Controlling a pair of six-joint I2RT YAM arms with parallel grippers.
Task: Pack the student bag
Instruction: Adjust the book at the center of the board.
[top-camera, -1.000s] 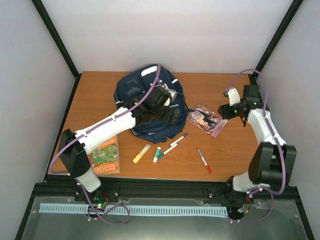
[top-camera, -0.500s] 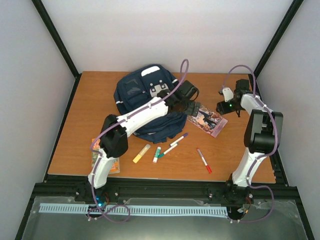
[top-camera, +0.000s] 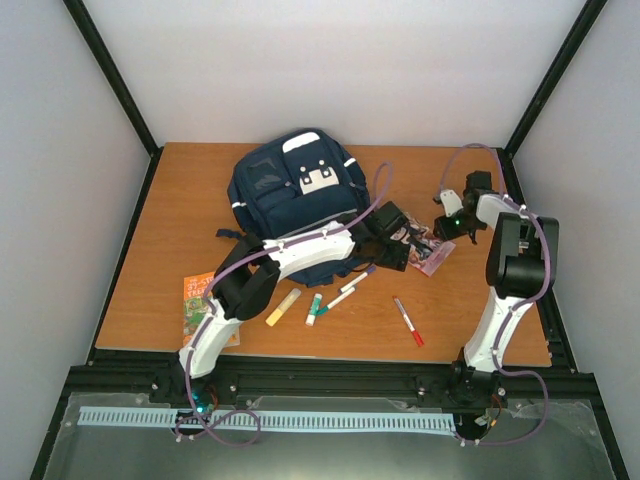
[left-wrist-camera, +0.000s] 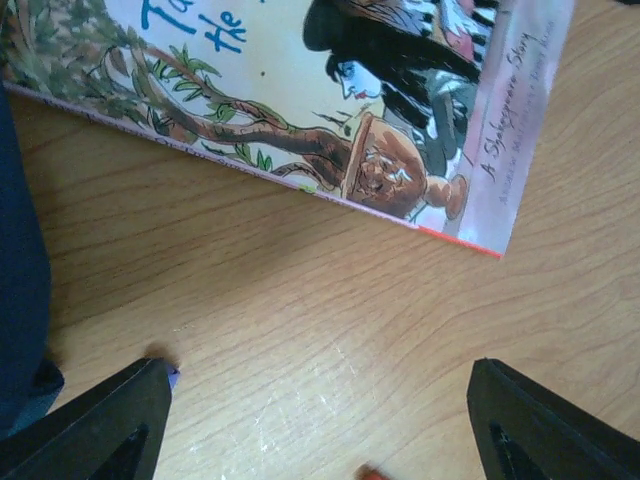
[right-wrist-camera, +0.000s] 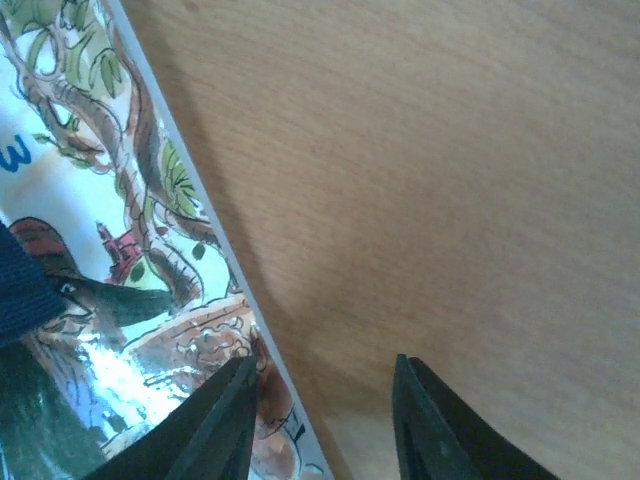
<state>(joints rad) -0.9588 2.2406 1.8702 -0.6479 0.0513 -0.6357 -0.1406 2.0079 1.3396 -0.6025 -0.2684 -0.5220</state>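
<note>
The student bag (top-camera: 290, 195), navy with a white patch, lies at the back middle of the table; its dark fabric also shows in the left wrist view (left-wrist-camera: 18, 280). A picture book (top-camera: 430, 250) lies flat to the bag's right. My left gripper (top-camera: 395, 250) hovers low at the book's left side, open (left-wrist-camera: 320, 425), with only bare wood between its fingers and the book (left-wrist-camera: 300, 90) just ahead. My right gripper (top-camera: 446, 228) is at the book's right edge. Its jaws (right-wrist-camera: 320, 430) stand apart, one finger (right-wrist-camera: 215, 425) over the cover (right-wrist-camera: 100, 250), the other over the table.
In front of the bag lie a yellow stick (top-camera: 283, 307), a green marker (top-camera: 314, 309), a white marker (top-camera: 340, 297) and a purple marker (top-camera: 357, 279). A red marker (top-camera: 408, 321) lies further right. An orange-green book (top-camera: 200, 300) sits at front left, partly under my left arm.
My left arm swung off the bag to the right and came down beside the picture book. My right gripper moved in onto the book's edge and its jaws narrowed.
</note>
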